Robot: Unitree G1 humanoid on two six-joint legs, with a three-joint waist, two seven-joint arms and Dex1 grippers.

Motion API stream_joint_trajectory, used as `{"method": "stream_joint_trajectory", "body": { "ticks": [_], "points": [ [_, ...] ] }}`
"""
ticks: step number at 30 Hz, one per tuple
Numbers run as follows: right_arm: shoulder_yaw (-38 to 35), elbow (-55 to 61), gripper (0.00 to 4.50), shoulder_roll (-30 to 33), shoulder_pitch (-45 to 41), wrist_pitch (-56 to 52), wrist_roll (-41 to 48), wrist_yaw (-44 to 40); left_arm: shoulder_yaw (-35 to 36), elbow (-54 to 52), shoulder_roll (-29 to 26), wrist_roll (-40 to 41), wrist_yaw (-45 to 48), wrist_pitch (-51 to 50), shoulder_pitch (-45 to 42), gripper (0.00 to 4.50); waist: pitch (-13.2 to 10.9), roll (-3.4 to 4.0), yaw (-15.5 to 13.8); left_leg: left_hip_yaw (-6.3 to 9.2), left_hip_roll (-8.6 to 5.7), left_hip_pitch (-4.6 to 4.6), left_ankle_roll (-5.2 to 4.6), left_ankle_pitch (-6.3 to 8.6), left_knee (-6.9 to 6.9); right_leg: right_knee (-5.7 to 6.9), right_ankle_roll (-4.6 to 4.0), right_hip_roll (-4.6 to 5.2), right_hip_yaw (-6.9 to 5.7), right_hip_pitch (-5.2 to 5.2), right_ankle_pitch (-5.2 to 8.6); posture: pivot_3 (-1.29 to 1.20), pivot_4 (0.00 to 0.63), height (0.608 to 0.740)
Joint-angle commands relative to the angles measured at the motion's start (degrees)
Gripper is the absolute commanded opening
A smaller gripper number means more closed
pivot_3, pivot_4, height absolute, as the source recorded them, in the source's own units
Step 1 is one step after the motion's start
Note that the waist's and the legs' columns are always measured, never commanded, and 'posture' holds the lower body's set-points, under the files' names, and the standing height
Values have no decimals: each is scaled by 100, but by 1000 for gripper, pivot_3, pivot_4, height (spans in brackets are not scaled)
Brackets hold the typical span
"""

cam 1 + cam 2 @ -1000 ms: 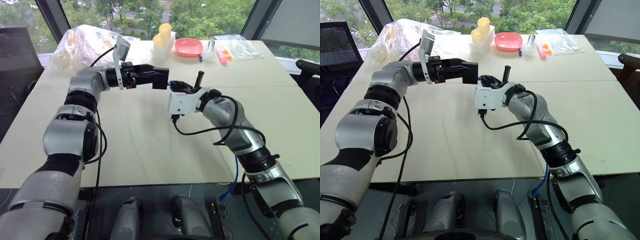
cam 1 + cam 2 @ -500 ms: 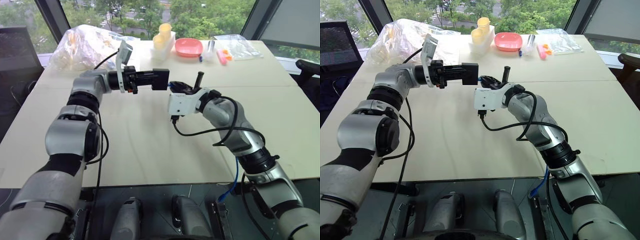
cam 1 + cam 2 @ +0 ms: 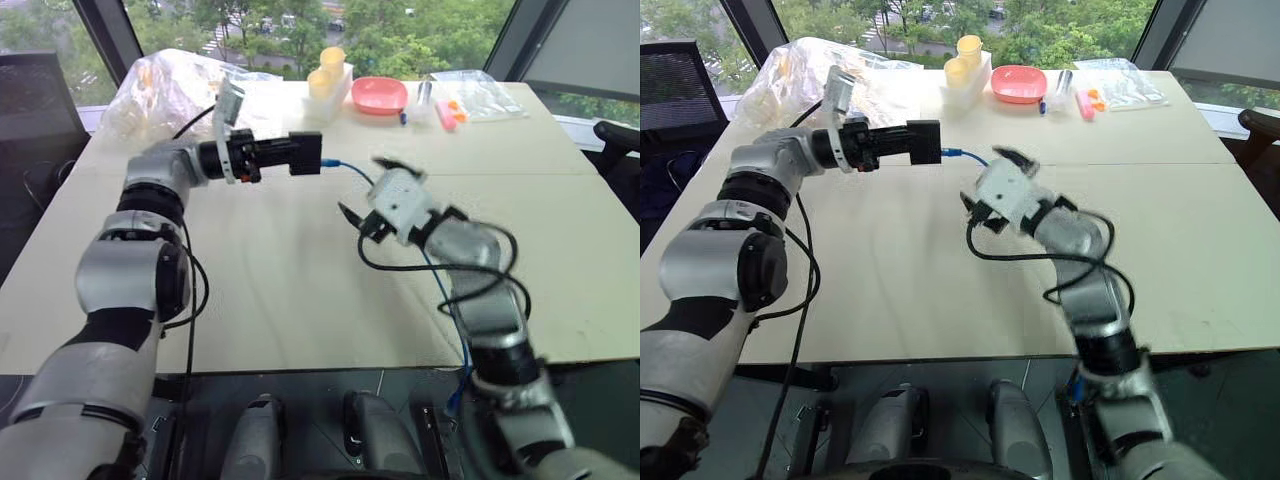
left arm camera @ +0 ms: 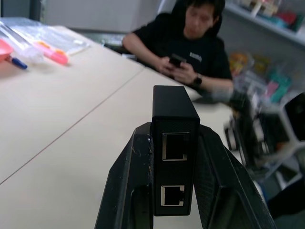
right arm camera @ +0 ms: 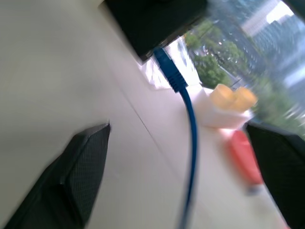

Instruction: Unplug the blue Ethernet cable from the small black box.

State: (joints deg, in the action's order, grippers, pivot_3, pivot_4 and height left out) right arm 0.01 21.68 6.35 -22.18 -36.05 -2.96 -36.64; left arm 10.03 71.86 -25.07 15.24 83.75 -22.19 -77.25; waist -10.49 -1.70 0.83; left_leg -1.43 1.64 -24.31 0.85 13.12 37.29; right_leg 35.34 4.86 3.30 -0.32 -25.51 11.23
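— What can't we make out?

— Our right arm is blurred over the desk (image 3: 250, 290); the right gripper (image 5: 181, 181) has its jaws spread wide, holding nothing. A seated person (image 4: 190, 43) is cut off at the frame edge.

— And the small black box (image 3: 306, 153)?

— Clamped between our left gripper's (image 4: 174, 191) jaws above the desk, long axis upright, cable end toward our right. In the left wrist view, two ports face the camera.

— The blue Ethernet cable (image 5: 190, 124)?

— We see its plug meeting the box's end; the cord trails down toward our right arm.

— Room?

— Broad bare desk beneath; the pink bowl (image 3: 379, 94) and yellow cups (image 3: 324, 72) sit at the far edge.
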Motion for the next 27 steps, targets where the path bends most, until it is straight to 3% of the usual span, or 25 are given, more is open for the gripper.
{"method": "stream_joint_trajectory", "body": {
  "ticks": [1,5,10,19,27],
  "points": [
    [-1123,878,4480,-1335,-30,-1883,2178,308,292,-132,-130,334,333,-675,-141,532,-2,4,29,-1,6,0,0,0,4,3,-3,-5,-1,-1,-2,0,150,740],
    [-1651,822,4480,-2128,-275,-2360,3210,991,505,-229,-181,518,374,-1103,-157,532,-3,5,16,0,14,13,1,-1,12,13,-18,-5,-1,5,-9,0,150,740],
    [-1820,165,4480,-2523,-812,-1792,4204,2071,456,-455,-255,565,675,-1430,-48,532,-3,5,15,-3,15,22,1,0,10,7,-40,-3,0,13,1,0,150,740],
    [-1425,-326,4480,-1941,-981,-1025,5257,2739,118,-1073,-275,657,875,-1780,270,532,-3,6,37,-2,14,17,0,0,-8,5,-18,-10,1,5,-10,0,150,740],
    [-944,-301,4480,-1554,-1003,-882,5519,2773,5,-1182,-179,639,875,-1711,371,532,-3,5,32,-1,15,18,0,0,-6,6,-18,-13,1,6,-10,0,150,740]
  ]
}}
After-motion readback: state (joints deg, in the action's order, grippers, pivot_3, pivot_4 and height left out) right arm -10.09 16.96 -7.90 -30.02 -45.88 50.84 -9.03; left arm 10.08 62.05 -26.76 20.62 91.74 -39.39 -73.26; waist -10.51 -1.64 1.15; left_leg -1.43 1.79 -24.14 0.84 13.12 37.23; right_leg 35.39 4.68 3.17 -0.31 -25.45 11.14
